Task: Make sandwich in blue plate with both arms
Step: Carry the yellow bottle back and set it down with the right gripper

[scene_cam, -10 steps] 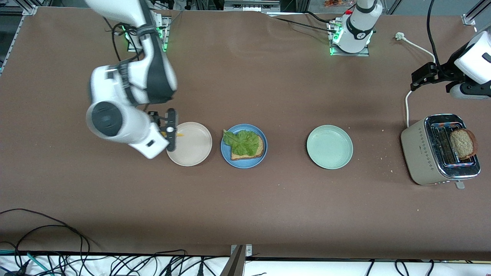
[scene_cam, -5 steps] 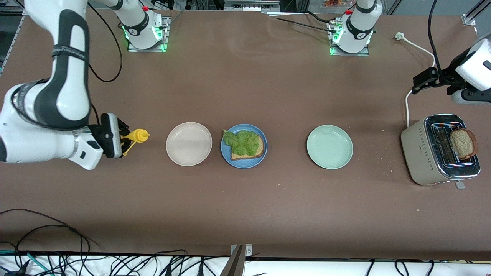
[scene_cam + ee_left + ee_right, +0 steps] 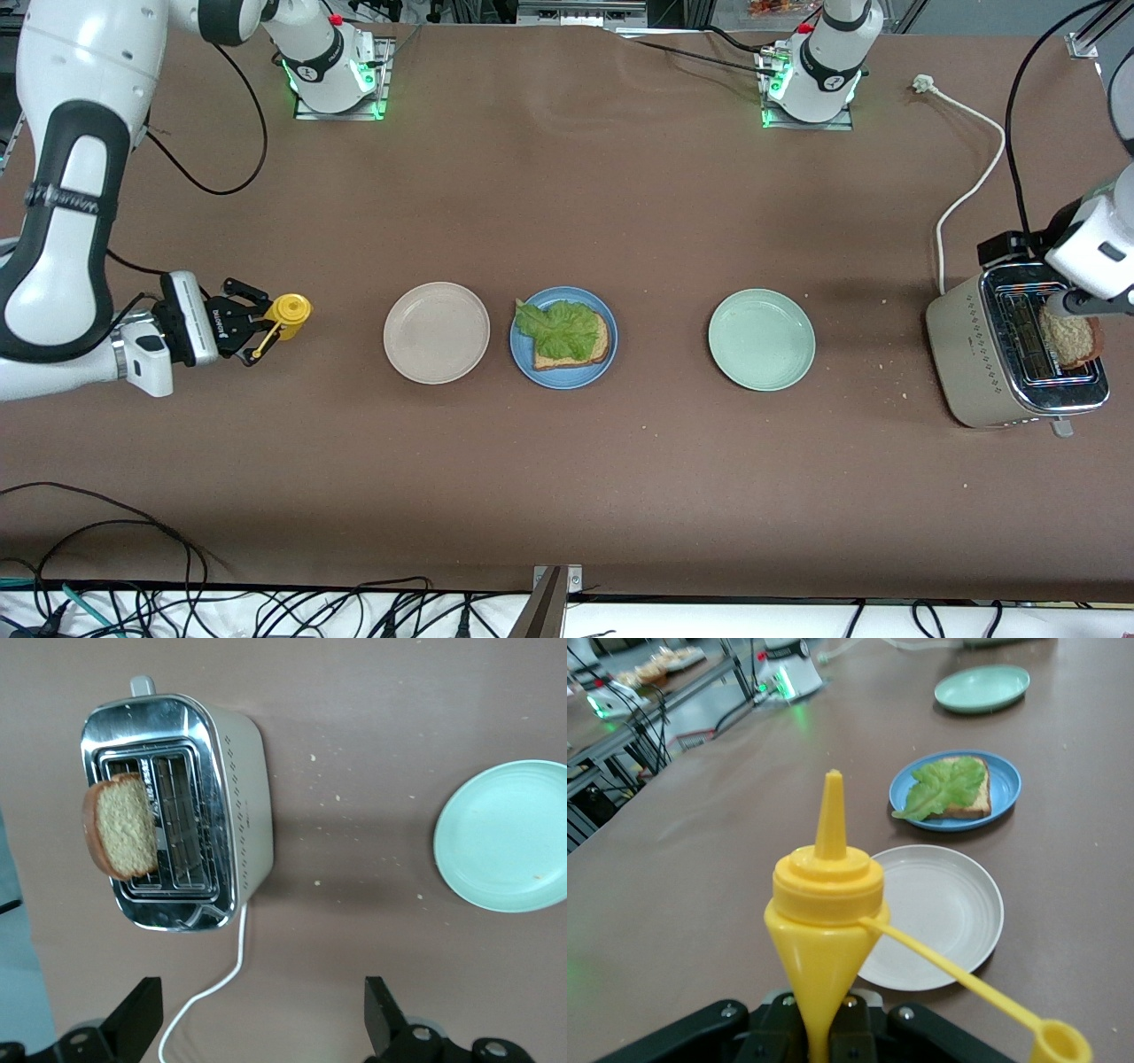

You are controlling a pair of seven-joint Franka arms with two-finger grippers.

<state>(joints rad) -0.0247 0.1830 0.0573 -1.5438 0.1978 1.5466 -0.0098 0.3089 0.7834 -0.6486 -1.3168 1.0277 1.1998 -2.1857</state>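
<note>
The yellow bottle (image 3: 826, 930) ran out of the right wrist view at its bottom edge, its body partly seen. The left arm (image 3: 1095, 248) covered part of the bread slice (image 3: 1067, 338) in the toaster (image 3: 974, 350).

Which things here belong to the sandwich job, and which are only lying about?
Job: blue plate; bread slice with lettuce on it; second bread slice in the toaster; open left gripper; right gripper, shut on yellow bottle.
Idle: beige plate; mint plate.

Three plates (image 3: 436, 332) (beige, blue, mint), two bread slices (image 3: 1068, 334), one lettuce leaf (image 3: 558, 327), one toaster (image 3: 974, 350), one yellow bottle (image 3: 287, 314).
</note>
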